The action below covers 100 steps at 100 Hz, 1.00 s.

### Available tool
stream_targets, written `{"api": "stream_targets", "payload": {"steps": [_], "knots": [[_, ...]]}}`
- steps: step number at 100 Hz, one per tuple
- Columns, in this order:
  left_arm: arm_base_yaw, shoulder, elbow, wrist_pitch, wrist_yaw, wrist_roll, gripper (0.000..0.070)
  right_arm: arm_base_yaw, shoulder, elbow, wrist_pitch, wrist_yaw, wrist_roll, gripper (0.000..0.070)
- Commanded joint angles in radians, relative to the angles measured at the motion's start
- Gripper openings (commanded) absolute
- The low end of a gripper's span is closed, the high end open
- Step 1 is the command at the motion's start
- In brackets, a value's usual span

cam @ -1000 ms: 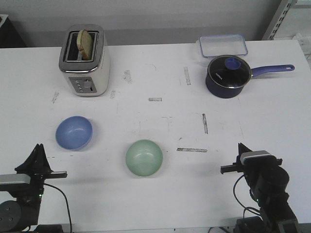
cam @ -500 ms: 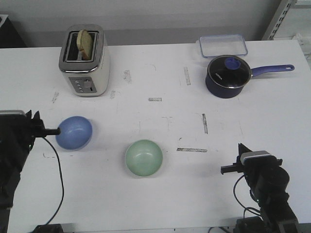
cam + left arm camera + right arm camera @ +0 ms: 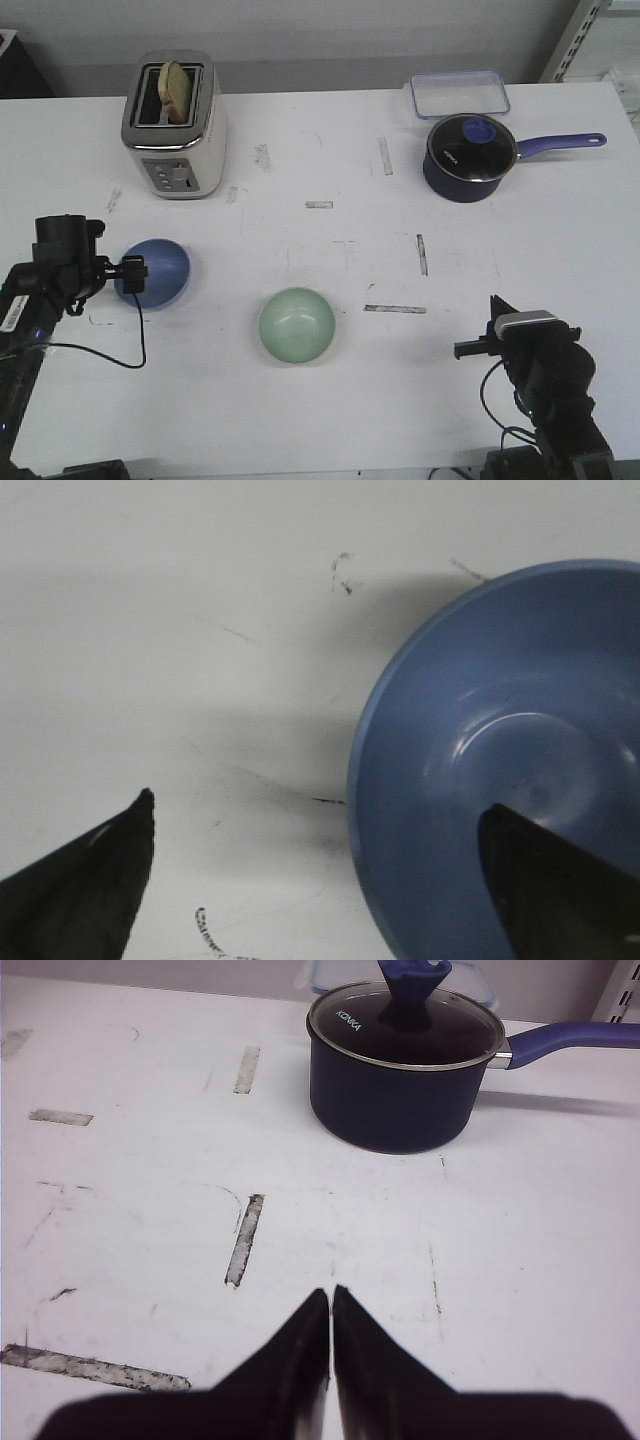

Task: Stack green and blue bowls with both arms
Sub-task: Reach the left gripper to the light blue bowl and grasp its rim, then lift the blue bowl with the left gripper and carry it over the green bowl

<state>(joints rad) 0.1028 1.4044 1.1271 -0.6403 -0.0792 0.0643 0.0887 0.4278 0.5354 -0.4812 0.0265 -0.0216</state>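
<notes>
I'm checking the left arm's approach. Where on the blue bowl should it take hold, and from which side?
Best grip is probably the thin rim of the blue bowl on the side nearest the left gripper, coming from above. The bowl sits upright and open, with smooth round walls that offer little else to pinch. The open fingers already straddle that rim: one finger over the inside, the other over the table.

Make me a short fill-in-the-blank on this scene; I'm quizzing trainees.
1. The left pincer straddles the rim of the ____ bowl.
2. The right pincer is ____.
3. The toaster holds a slice of ____.
4. The green bowl sits ____ on the table.

Missing words: blue; shut; bread; upright
</notes>
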Motion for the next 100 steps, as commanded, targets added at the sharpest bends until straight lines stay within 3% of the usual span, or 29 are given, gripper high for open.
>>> {"api": "stream_targets", "payload": {"steps": [1, 9, 13, 30, 37, 50, 63, 100], "knots": [[0.003, 0.039, 0.016, 0.005, 0.001, -0.039, 0.0649, 0.0, 0.007, 0.001, 0.009, 0.0, -0.002, 0.0], [0.003, 0.08, 0.016, 0.019, 0.003, -0.069, 0.0631, 0.0, 0.007, 0.001, 0.009, 0.0, -0.002, 0.0], [0.003, 0.095, 0.016, 0.026, 0.011, -0.079, 0.0588, 0.0, 0.007, 0.001, 0.009, 0.0, -0.002, 0.0], [0.003, 0.122, 0.016, 0.06, 0.064, -0.084, 0.0239, 0.0, 0.007, 0.001, 0.009, 0.0, -0.002, 0.0], [0.004, 0.124, 0.016, 0.069, 0.082, -0.084, 0.016, 0.0, 0.007, 0.001, 0.009, 0.0, -0.002, 0.0], [0.004, 0.137, 0.016, 0.069, 0.084, -0.083, 0.0138, 0.0, 0.007, 0.001, 0.009, 0.0, -0.002, 0.0], [0.011, 0.166, 0.016, 0.064, 0.084, -0.084, 0.0, 0.0, 0.007, 0.001, 0.009, 0.0, -0.002, 0.0], [0.01, 0.167, 0.058, 0.053, 0.084, -0.084, 0.0, 0.0, 0.007, 0.001, 0.009, 0.0, -0.002, 0.0]]}}
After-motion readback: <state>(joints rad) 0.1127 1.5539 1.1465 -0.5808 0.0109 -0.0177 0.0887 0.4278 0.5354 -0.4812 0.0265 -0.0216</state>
